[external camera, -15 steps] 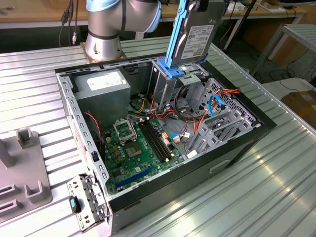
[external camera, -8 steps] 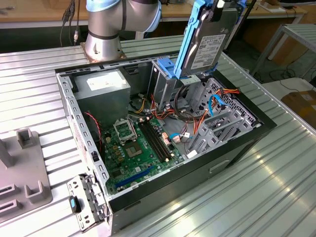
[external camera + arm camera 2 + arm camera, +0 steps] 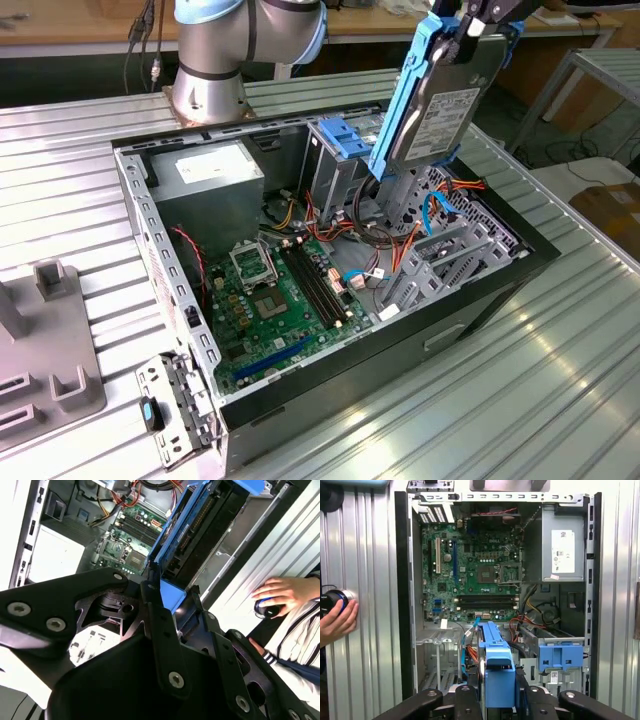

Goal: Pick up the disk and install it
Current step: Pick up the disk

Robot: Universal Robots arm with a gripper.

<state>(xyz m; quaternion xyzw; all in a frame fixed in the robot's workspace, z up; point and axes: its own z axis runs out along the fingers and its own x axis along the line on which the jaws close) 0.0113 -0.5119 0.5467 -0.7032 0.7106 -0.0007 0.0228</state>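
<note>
Overhead, the hand [image 3: 470, 28] pinches the disk [image 3: 445, 115] (tilted, blue-railed) above the open computer case [image 3: 420, 345].

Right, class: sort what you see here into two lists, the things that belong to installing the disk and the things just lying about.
Belongs to the job:
the open computer case
the disk, held tilted above it
the claw, shut on the disk

Just lying about:
the grey fixture block at the exterior view's left
a person's hand beside the case
</note>
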